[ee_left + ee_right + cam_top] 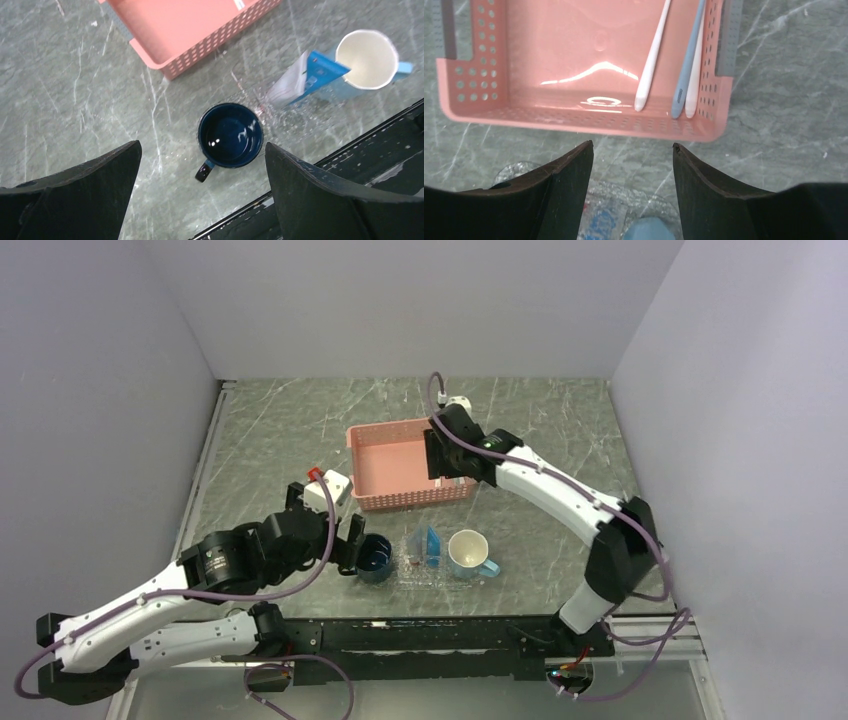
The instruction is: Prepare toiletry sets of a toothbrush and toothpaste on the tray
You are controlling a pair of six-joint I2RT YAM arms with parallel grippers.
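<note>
Right wrist view shows the right hand hanging empty, fingers spread moderately apart, over the near wall of the pink basket. The arm reaches forward and leftward from its base to the basket's right end. Inside lie three slim brushes side by side: two white toothbrushes and, between them, one pale blue-grey brush that touches the right-hand white one.

From the left wrist, the left hand points well off straight down, its fingers wide apart and empty, above one dark blue mug standing upright on the grey marbled surface. The left arm is folded low, its hand near the basket's near-left corner.

Just right of that mug is the single clear glittery tray. One blue toothpaste tube sits on it, tilted up, just beside one white mug at the tray's right end. A white fitting with a red end, part of the left arm, shows beside the basket's near-left corner.
</note>
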